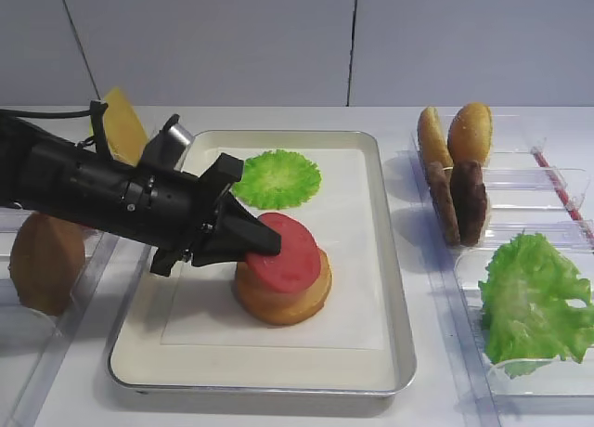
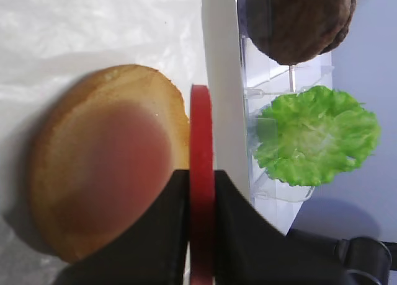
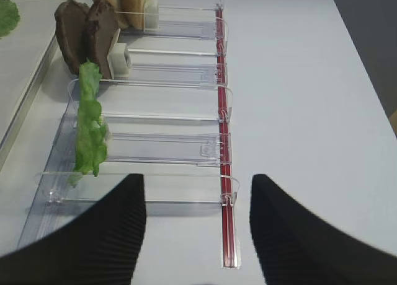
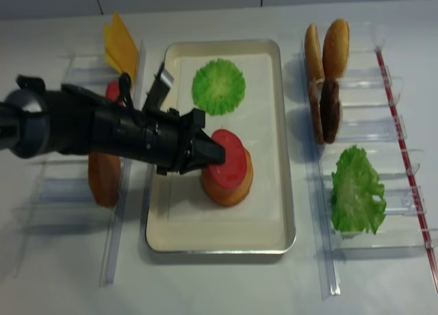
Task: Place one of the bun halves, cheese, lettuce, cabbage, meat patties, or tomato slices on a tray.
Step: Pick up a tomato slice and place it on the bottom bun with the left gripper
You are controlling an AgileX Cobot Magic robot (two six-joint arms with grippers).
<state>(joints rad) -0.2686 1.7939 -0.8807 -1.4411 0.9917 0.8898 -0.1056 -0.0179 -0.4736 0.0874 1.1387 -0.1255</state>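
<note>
Left pincer [image 1: 264,241] clenching on tomato slice [image 1: 290,251] edge; slice tilting over bun half [image 1: 284,295] lying on tray [image 1: 394,288]; right pincer [image 3: 197,223] hanging open above clear rack [image 3: 161,149] on counter [image 3: 298,80].

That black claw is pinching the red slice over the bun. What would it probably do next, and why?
Probably lower a touch and open. The left gripper is shut on the tomato slice, which hangs tilted over the bun half on the tray; the wrist view shows it still edge-on between the fingers, so it is not yet lying flat.
</note>
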